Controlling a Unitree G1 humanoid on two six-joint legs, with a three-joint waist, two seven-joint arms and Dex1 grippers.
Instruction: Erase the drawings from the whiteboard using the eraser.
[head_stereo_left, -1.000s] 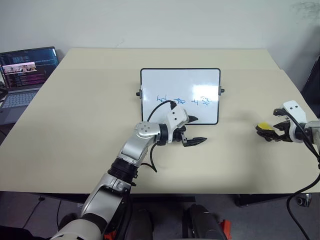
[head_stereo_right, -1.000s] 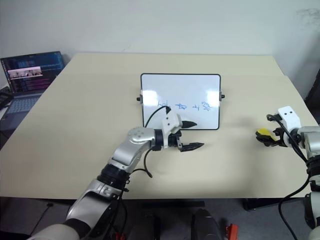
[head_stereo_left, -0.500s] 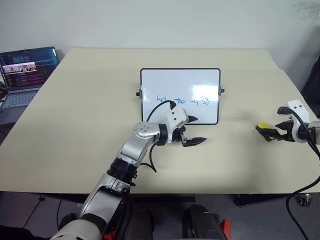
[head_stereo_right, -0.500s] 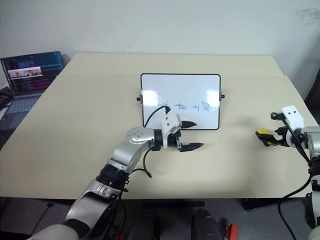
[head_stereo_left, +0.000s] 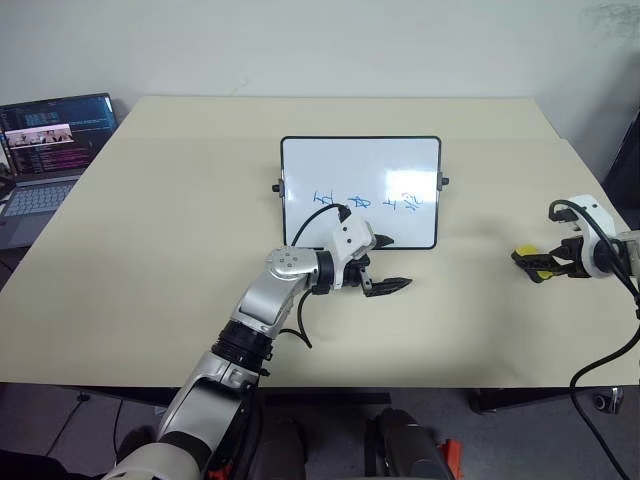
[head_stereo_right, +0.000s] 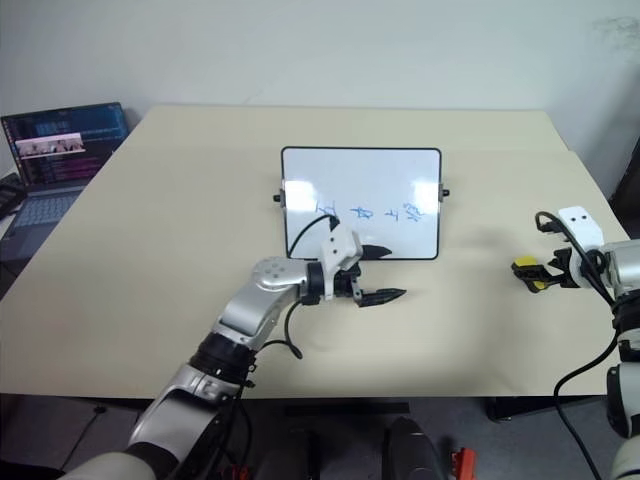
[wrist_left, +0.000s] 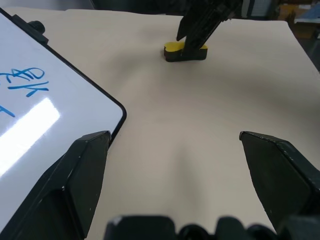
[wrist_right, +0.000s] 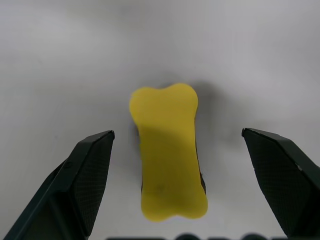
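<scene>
Lying flat on the beige surface (head_stereo_left: 150, 250) far to the robot's right, the yellow eraser (wrist_right: 168, 150) rests with its bright face up and its dark underside down, well apart from the whiteboard (head_stereo_left: 360, 160), where the four blue drawings (head_stereo_left: 368, 201) are not yet erased. The right gripper (head_stereo_left: 556, 266) hangs just above the eraser, its two black fingers spread wide and empty, one on each side of the block without touching it. In the right wrist view the long axis of the eraser runs along the pointing direction of the gripper, so the fingers face its two long sides; I judge that a descent and a closing across the narrow width is what comes next. The left gripper (head_stereo_left: 385, 264) is also released and holds nothing, hovering at the near edge of the whiteboard, much farther from the eraser. A laptop (head_stereo_left: 45, 150) stands at the far left corner.
</scene>
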